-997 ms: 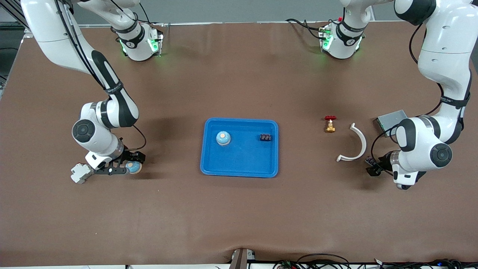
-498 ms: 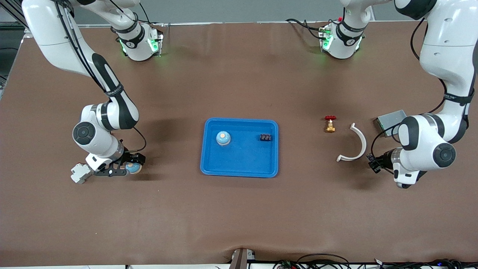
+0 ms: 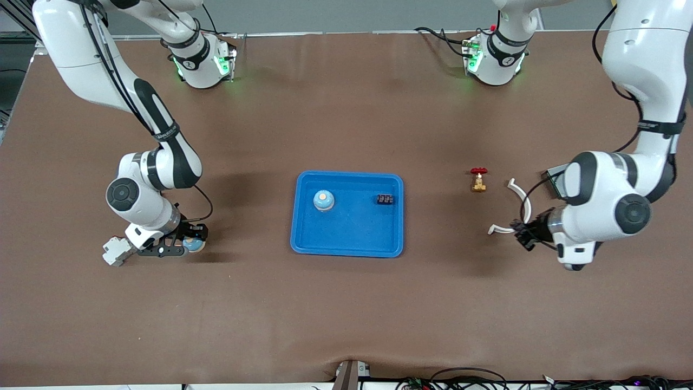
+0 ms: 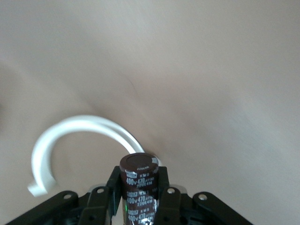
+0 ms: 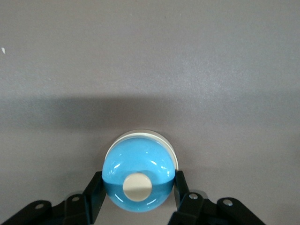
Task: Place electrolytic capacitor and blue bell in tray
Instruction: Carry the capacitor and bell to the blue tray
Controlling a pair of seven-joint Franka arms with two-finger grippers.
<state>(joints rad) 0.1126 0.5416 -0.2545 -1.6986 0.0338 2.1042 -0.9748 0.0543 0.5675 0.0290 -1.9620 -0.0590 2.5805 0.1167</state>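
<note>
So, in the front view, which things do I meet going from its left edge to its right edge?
Right gripper shut on a blue bell → blue tray holding a second bell, then a small black part → brass valve with red handle → white curved piece.

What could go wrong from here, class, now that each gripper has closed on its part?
The left gripper holds the capacitor right over the white curved piece, so a low carry might snag it. The right gripper pinches the round blue bell, which could slip. The tray already holds a second bell to avoid.
</note>
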